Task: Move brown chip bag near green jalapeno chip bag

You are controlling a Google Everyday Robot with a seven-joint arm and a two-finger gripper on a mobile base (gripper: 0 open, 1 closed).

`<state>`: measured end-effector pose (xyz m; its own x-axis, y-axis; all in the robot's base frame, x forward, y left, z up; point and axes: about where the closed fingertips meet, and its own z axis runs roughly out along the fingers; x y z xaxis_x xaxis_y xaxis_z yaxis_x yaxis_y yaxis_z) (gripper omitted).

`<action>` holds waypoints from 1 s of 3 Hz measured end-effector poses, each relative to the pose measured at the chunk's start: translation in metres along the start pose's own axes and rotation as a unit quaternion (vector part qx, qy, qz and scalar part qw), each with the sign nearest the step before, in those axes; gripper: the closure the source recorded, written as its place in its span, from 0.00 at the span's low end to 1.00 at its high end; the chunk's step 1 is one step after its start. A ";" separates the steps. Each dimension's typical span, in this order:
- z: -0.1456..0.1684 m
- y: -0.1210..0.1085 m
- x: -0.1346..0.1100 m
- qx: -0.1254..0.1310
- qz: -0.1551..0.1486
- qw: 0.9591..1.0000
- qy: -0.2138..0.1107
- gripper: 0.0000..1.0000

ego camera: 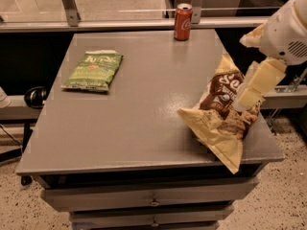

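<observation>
Nearest the camera, along the front of the grey, flat-topped metal desk (139,133), two shallow drawer fronts (153,202) with small pulls sit under a smooth, slightly glossy top.

On the near right corner lies the large crinkled brown chip bag (218,123), dark brown on its face with white lettering and pale tan-yellow on its creased edges. It is puffed and wrinkled, and its lower corner hangs past the desk's front edge.

The cream-coloured, blocky plastic end effector (245,98) reaches down from the right and hovers above the upper right part of this bag. It is spread open, not pinching the foil.

Farther back and across to the left, the small flat rectangular green jalapeno chip bag (93,71) lies flat with its white top edge turned away from the camera. It is well apart from the brown bag, with bare desk between them.

At the far edge stands an upright red cylindrical soda can (183,15), with a metal rail (120,25) behind it.

As a judgement, the task is at its start: contact with the brown bag is not yet made, and the bag has not yet been carried over. What remains is securing it, moving it leftward across the desk and setting it down beside the green bag. The light, crumpling foil may slip or deform.
</observation>
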<state>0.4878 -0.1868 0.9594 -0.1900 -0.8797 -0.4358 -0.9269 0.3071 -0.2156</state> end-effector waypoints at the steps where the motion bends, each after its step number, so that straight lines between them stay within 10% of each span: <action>1: 0.020 -0.024 -0.008 0.007 0.005 0.999 -0.039 0.00; 3: 0.026 -0.070 0.018 0.058 0.052 0.996 -0.050 0.00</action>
<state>0.5576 -0.2144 0.9439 -0.2447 -0.8016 -0.5454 -0.8594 0.4398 -0.2608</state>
